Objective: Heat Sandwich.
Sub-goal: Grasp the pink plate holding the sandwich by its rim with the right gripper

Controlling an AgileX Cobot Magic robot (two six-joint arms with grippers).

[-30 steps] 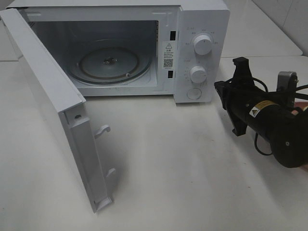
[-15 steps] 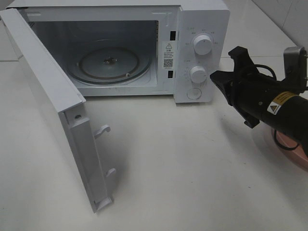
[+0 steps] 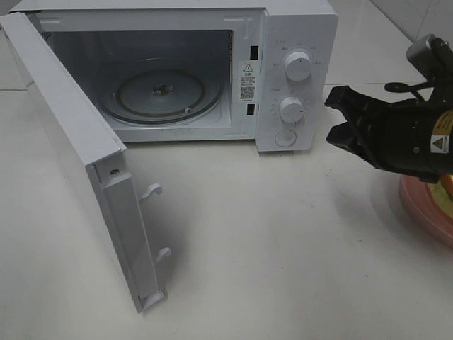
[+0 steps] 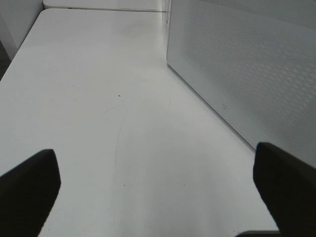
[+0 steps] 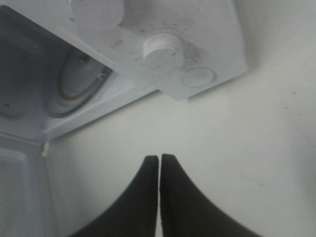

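Beside the microwave (image 3: 301, 42), right claw (image 5: 159, 160) pinched closed; left claw (image 4: 157, 190), seen only wrist-side, gapes wide.

Warning triangle (image 3: 248, 69), QR code (image 3: 247, 92) on microwave (image 3: 315, 32) frame.

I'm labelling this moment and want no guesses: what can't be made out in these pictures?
- Sandwich: exterior high, nearly all behind the right arm and past the frame edge.
- Pink plate: same view, cut off by that edge.
- Dial markings: exterior high, too small.
- Left gripper: left wrist view, only fingertips show.
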